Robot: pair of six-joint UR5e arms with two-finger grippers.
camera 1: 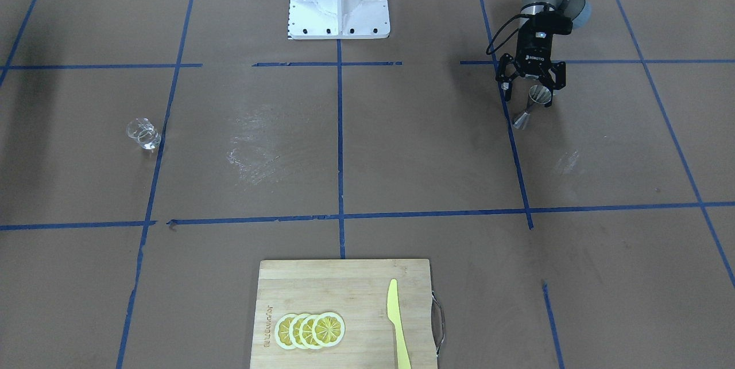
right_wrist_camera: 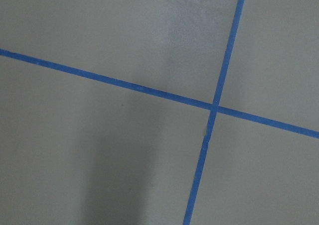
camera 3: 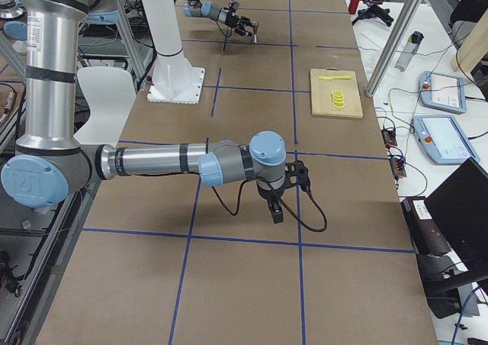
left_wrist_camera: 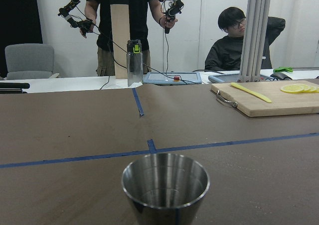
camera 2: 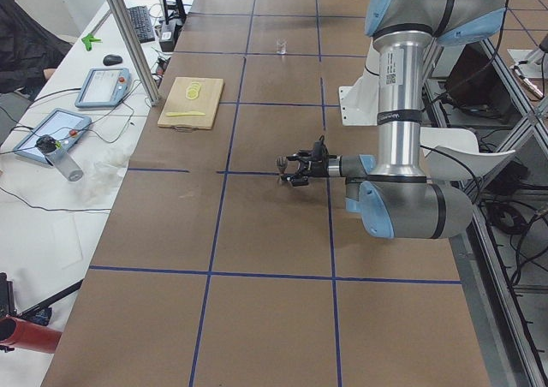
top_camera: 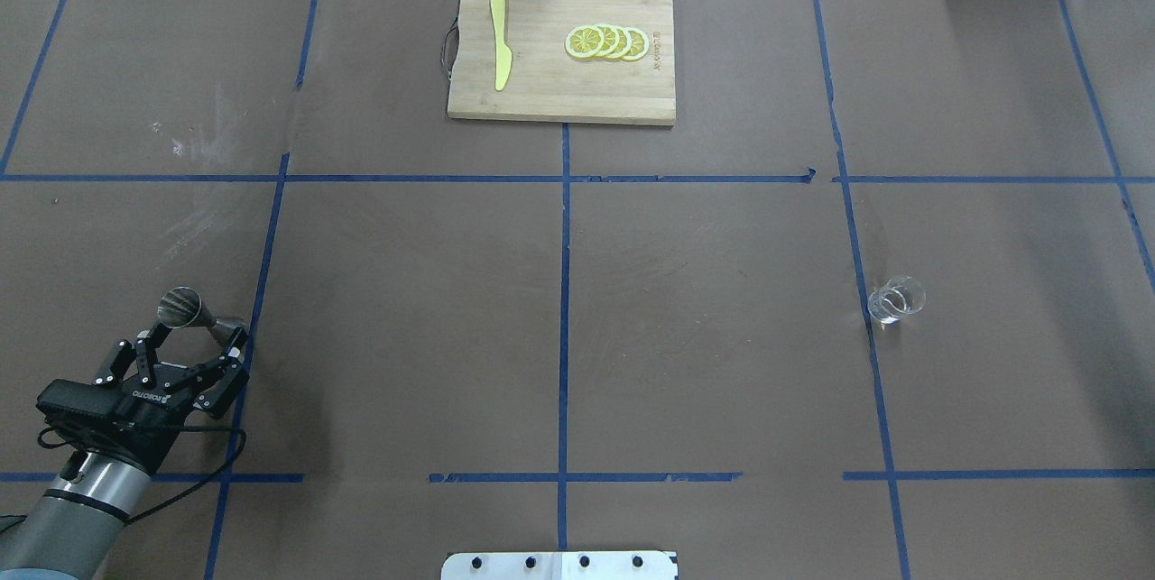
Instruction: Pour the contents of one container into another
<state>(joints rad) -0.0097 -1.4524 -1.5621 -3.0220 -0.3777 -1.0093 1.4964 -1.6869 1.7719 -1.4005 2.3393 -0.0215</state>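
Observation:
The metal hourglass jigger (camera 1: pixel 531 106) stands upright on the brown table near the robot's left side; its open top cup (left_wrist_camera: pixel 165 185) fills the bottom of the left wrist view and looks empty. My left gripper (camera 1: pixel 528 94) is low over the table and open, with the jigger (top_camera: pixel 191 313) between its spread fingers, no contact evident. The clear glass cup (camera 1: pixel 143 133) stands alone far across the table (top_camera: pixel 896 299). My right gripper (camera 3: pixel 276 210) shows only in the exterior right view, pointing down at the table; it is open.
A wooden cutting board (top_camera: pixel 541 97) with lemon slices (top_camera: pixel 606 42) and a yellow knife (top_camera: pixel 500 52) lies at the far middle edge. The white robot base (camera 1: pixel 339 2) sits at the near middle. People stand beyond the table's end.

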